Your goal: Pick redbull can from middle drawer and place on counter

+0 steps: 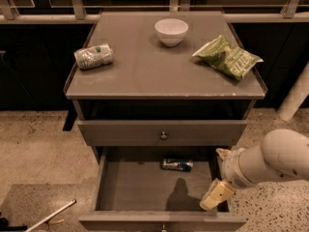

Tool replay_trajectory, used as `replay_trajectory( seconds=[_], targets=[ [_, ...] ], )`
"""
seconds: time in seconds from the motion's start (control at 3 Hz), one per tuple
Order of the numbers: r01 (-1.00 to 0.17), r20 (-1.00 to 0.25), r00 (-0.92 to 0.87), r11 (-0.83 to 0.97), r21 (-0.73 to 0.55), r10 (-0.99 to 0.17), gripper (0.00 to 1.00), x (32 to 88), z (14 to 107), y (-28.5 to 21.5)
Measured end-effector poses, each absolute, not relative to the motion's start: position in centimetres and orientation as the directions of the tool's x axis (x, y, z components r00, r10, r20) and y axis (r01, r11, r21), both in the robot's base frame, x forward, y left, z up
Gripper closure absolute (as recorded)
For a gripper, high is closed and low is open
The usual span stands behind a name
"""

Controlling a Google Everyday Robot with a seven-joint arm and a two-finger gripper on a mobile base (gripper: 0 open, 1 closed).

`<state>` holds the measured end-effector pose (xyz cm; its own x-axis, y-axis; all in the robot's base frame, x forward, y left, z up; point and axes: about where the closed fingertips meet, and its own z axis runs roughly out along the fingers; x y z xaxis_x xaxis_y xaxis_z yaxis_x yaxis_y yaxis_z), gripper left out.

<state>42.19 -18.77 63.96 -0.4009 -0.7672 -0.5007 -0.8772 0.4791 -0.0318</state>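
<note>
The redbull can (176, 165) lies on its side at the back of the open middle drawer (145, 190), near the centre. The counter (164, 64) is the flat grey-brown top of the cabinet above. My gripper (215, 195) hangs at the drawer's right side, near its front right corner. It is to the right of the can, nearer the front, and clearly apart from it. The white arm (275, 161) comes in from the right.
On the counter lie a white-and-green can (93, 56) at the left, a white bowl (171, 31) at the back and a green chip bag (228, 57) at the right. A closed drawer front with a knob (163, 135) sits above the open drawer. A white rod (50, 215) lies on the floor at the lower left.
</note>
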Motion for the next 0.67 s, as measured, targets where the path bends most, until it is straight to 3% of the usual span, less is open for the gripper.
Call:
replay_trajectory(
  seconds=[0.33,0.67],
  targets=[
    [-0.842,-0.497,-0.408,0.527,-0.12,-0.766,0.0,43.24,62.43,-18.52],
    [-0.842,-0.497,-0.409,0.527,-0.12,-0.766,0.0,43.24,62.42,-18.51]
  ],
)
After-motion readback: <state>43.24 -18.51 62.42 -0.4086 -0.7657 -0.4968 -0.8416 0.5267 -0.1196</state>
